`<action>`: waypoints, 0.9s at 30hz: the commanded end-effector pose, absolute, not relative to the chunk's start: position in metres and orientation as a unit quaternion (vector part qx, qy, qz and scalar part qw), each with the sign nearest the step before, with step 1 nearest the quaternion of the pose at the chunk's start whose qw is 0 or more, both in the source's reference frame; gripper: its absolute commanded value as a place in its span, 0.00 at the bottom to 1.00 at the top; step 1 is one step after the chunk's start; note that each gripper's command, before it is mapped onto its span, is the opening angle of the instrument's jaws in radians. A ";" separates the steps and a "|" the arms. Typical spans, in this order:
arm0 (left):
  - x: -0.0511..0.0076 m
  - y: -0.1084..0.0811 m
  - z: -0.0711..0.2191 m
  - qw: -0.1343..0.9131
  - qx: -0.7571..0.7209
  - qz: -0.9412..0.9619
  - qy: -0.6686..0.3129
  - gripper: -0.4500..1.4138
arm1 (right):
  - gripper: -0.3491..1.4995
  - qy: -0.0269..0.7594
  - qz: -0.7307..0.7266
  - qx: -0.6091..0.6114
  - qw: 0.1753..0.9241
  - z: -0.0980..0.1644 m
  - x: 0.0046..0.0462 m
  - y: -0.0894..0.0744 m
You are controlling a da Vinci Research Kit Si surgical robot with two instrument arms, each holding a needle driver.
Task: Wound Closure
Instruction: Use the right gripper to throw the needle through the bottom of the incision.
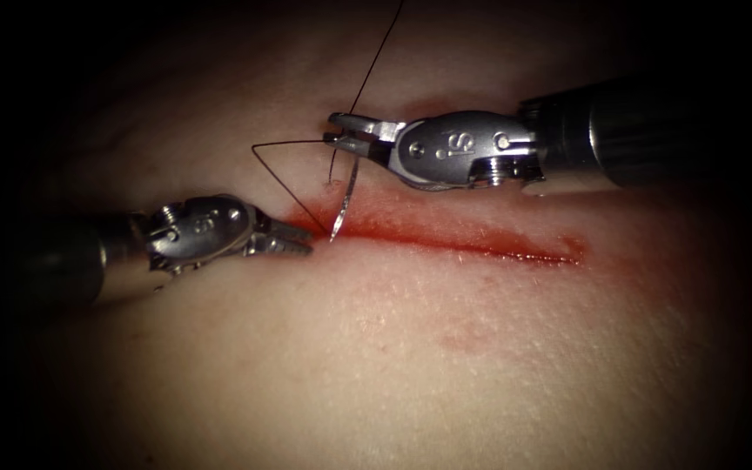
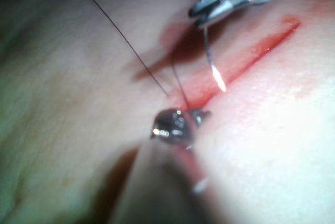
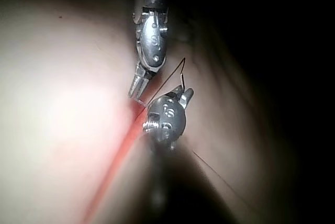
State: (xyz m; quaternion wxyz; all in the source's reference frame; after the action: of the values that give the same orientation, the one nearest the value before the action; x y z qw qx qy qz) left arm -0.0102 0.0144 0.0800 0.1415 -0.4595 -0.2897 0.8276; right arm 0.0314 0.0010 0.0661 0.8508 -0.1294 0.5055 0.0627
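Tissue: pale pink slab of pork belly, the tissue (image 1: 411, 365), lying under both tools.
Cut: long, narrow red cut (image 1: 480, 246) running left to right across the tissue, wet with red fluid (image 1: 411, 228) that also stains the skin just above it.
Right pincer: silver wristed right pincer (image 1: 347, 132) entering from the right above the cut, clamped on the needle at its rear end, near where the thread joins.
Left pincer: silver wristed left pincer (image 1: 293, 239) entering from the left, its tips at the left end of the cut, slightly parted and holding nothing.
Needle: thin curved steel needle (image 1: 346, 196) hanging down from the right pincer, its bright tip just at the upper edge of the cut near the left end, beside the left pincer's tips; whether the tip has entered the tissue cannot be told.
Thread: fine dark thread (image 1: 289, 174) looping left from the right pincer and down to the tissue at the cut's left end; another strand rises up out of view.
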 end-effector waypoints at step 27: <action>-0.0117 0.016 0.088 0.100 -0.383 0.862 -0.316 0.05 | 0.00 0.496 0.022 -0.150 0.855 0.069 0.0320 0.000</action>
State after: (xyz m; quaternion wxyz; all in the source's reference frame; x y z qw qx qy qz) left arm -0.0113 0.0162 0.0874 0.0989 -0.3767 -0.3129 0.8663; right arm 0.0315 0.0004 0.0683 0.8558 -0.1496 0.4946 0.0230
